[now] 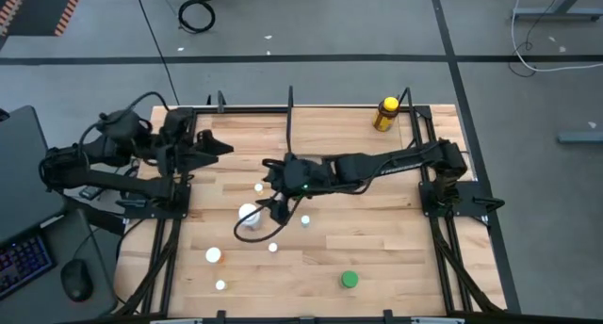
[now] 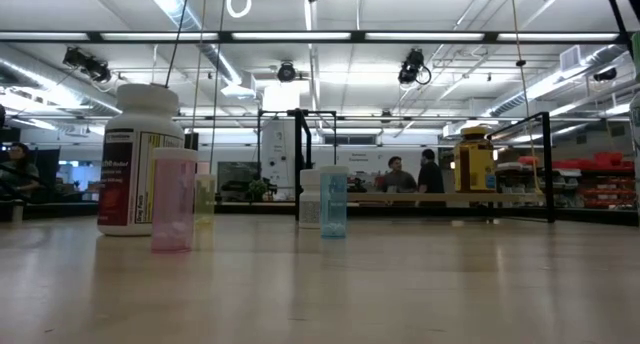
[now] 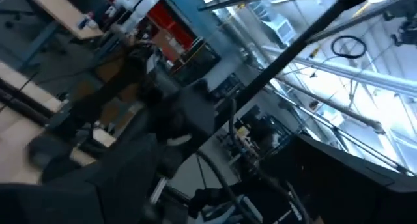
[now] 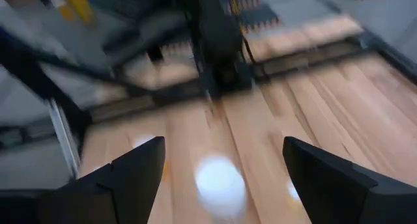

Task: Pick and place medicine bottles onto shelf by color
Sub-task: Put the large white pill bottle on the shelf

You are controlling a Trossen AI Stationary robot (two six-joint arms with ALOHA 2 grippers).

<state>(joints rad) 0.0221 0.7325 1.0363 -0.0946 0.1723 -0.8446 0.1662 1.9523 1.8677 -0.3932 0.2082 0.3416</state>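
One right gripper (image 4: pixel 221 175) spread wide, empty, above large white bottle (image 1: pixel 249 217) | one yellow bottle (image 1: pixel 385 114) | one green bottle (image 1: pixel 350 281)

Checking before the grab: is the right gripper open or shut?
Open: in the right wrist view, the right gripper has its fingers wide apart above a white bottle.

Two dark, six-joint robot arms trailing black cables; right gripper (image 4: pixel 221 168) fingers broad, black, apparently wedge-shaped.
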